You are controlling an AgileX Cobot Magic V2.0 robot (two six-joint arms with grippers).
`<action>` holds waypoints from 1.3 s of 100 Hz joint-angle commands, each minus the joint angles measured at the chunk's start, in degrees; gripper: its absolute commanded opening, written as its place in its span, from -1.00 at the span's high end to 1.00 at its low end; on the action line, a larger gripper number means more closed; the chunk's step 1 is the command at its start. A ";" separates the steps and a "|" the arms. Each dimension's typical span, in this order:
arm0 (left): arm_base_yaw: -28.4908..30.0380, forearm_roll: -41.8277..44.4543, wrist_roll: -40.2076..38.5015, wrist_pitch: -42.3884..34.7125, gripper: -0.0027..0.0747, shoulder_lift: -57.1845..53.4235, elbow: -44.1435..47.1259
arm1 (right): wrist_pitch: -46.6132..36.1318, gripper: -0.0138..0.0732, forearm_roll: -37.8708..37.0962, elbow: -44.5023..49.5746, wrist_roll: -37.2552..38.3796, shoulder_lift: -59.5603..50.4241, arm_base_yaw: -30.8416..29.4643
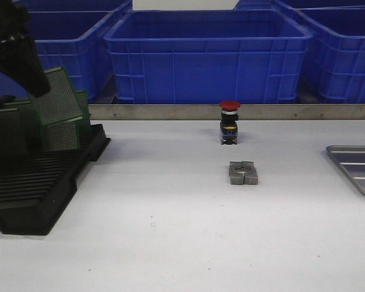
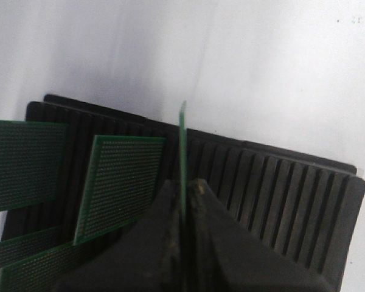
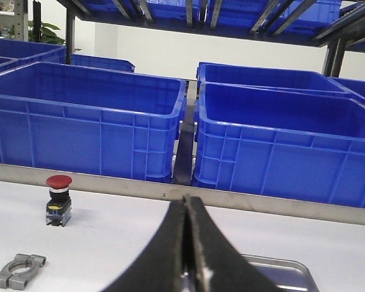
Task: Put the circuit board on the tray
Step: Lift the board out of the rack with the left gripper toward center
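My left gripper (image 2: 184,182) is shut on a green circuit board (image 2: 183,140), seen edge-on in the left wrist view, just above the black slotted rack (image 2: 280,194). In the front view the same board (image 1: 62,96) hangs tilted under the dark left gripper (image 1: 39,85) at the far left. The silver-grey tray (image 1: 360,169) lies at the table's right edge, partly cut off. My right gripper (image 3: 187,199) is shut with nothing in it, well above the table. It does not show in the front view.
Other green boards (image 2: 118,182) stand in the rack (image 1: 42,182). A red push button (image 1: 229,121) and a grey metal clamp (image 1: 243,173) sit mid-table. Blue crates (image 1: 207,55) line the back behind a metal rail (image 1: 170,112).
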 commanded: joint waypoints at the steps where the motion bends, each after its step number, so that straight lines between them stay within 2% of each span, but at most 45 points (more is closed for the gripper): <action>1: -0.57 -4.73 -0.87 3.69 0.98 -5.62 -1.98 | -4.30 0.84 -0.55 -0.71 -0.16 -1.29 -0.35; 26: -6.89 -8.45 -5.72 3.69 0.98 -12.76 -1.98 | -4.30 0.84 -0.55 -0.71 -0.16 -1.29 -0.35; 47: -17.51 -9.23 -9.45 3.69 0.98 -15.18 -1.98 | -4.30 0.84 -0.55 -0.71 -0.16 -1.29 -0.35; 71: -28.31 -9.23 -9.54 3.69 0.98 -15.18 -1.18 | -4.43 0.84 -0.55 -0.71 -0.16 -1.29 -0.35; 96: -31.57 -9.52 -9.54 3.69 0.98 -15.18 -1.18 | -6.69 0.84 -0.47 -0.71 0.00 -1.29 -0.21; 105: -31.57 -10.04 -9.54 3.69 0.98 -15.18 -1.18 | -8.28 0.84 -0.05 -1.16 3.10 -1.29 -0.10; 113: -31.57 -10.31 -9.54 3.69 0.98 -15.18 -1.18 | -4.77 0.84 -0.05 -3.65 4.25 -1.14 -0.10; 130: -31.57 -10.31 -9.54 3.61 0.98 -15.18 -1.18 | 12.63 0.84 2.61 -14.16 5.82 1.62 -0.10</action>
